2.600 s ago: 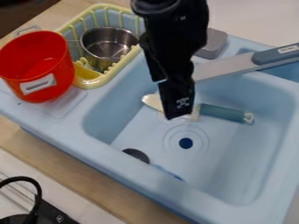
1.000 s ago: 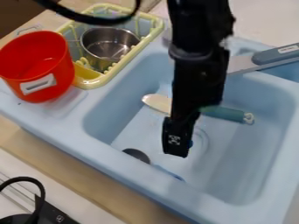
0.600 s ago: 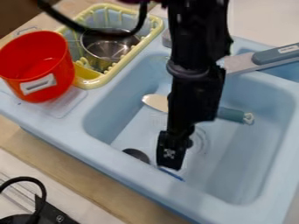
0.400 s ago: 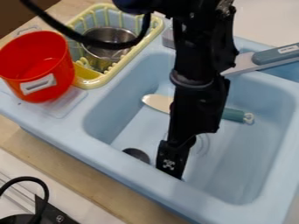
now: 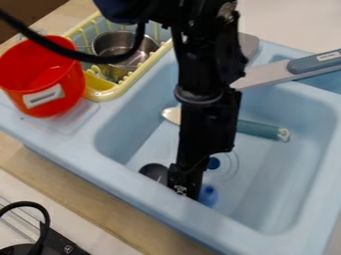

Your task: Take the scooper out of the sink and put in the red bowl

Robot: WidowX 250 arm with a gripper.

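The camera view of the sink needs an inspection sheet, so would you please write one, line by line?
Surface: blue sink, its round drain beside the arm.
Job's things: scooper low in the sink, dark head and blue handle partly hidden; red bowl upright at the left corner.
Clutter: teal-handled utensil in the sink; metal pot in a yellow rack; grey-handled utensil across the far rim.
Gripper: low in the sink, in front of the scooper's middle; hold not clear.
Cables: one crossing the view of the bowl and pot; another at lower left.
Surroundings: wooden counter along the near side.
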